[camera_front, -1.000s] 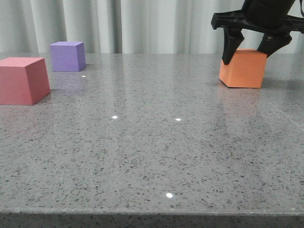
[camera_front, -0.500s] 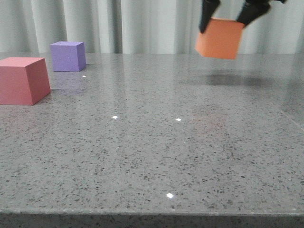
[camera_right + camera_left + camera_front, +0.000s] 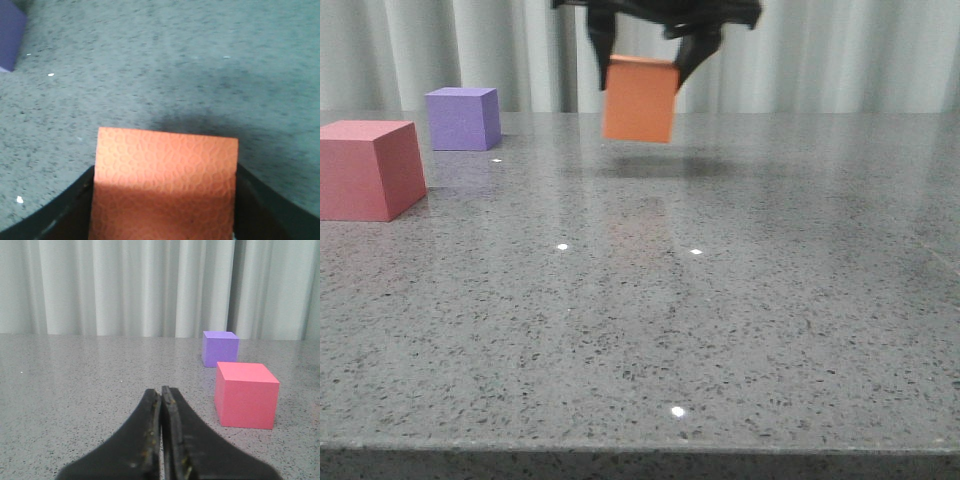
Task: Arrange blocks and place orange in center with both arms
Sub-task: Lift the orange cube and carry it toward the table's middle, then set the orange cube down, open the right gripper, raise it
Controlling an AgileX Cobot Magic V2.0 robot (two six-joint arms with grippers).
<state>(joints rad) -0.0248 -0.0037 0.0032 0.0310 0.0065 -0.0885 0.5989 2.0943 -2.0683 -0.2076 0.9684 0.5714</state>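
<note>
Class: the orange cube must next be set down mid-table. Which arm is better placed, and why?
Right. The right gripper already holds the orange cube in the air above the table. The left gripper is shut and empty, near the red-pink cube.

The table (image 3: 720, 330) is bearing two cubes at its left side. The nearer cube (image 3: 368, 168) is sitting before and left of the farther cube (image 3: 463, 118). The third cube (image 3: 640, 98) is hanging above the table, right of both.

A plain test bench, lab-like: bare speckled grey tabletop (image 3: 740, 330) backed by pale pleated curtains (image 3: 840, 55).
</note>
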